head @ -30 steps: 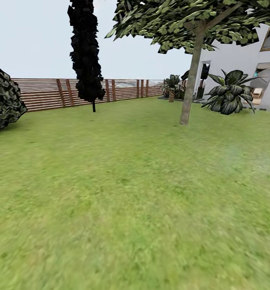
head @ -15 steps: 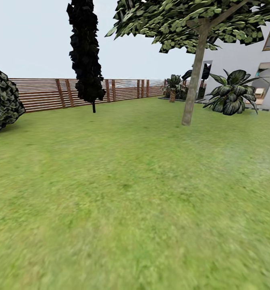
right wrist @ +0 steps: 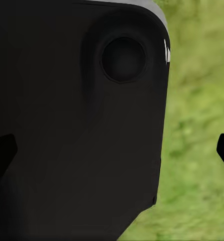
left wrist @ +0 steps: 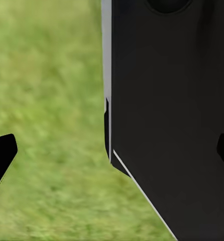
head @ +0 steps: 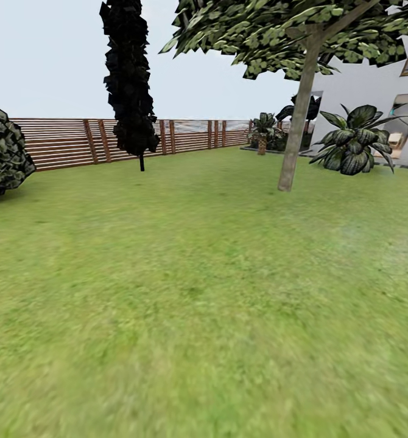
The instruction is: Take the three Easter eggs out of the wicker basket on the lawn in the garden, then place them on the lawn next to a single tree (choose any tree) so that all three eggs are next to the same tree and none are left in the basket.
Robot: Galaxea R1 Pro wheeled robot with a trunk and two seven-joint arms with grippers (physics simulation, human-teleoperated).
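The lawn (head: 192,292) spreads wide under the head camera, closed at the far side by a brown slatted fence (head: 64,141). On it stand a leafy tree (head: 298,115), a dark cypress (head: 128,79), a round shrub (head: 3,149) and a broad-leaved plant (head: 353,143) before the white house (head: 365,85). The left tool (left wrist: 112,150) and right tool (right wrist: 112,150) both hang with fingertips wide apart over grass beside the robot's black body (left wrist: 172,120), holding nothing.

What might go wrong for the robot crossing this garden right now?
It may be searching the wrong way: the lawn ahead holds neither basket nor eggs. Rolling on, it could bump the leafy tree, the dark bush or the wooden fence. Also, both wrist views are largely blocked by the robot's own dark body, so they help little.
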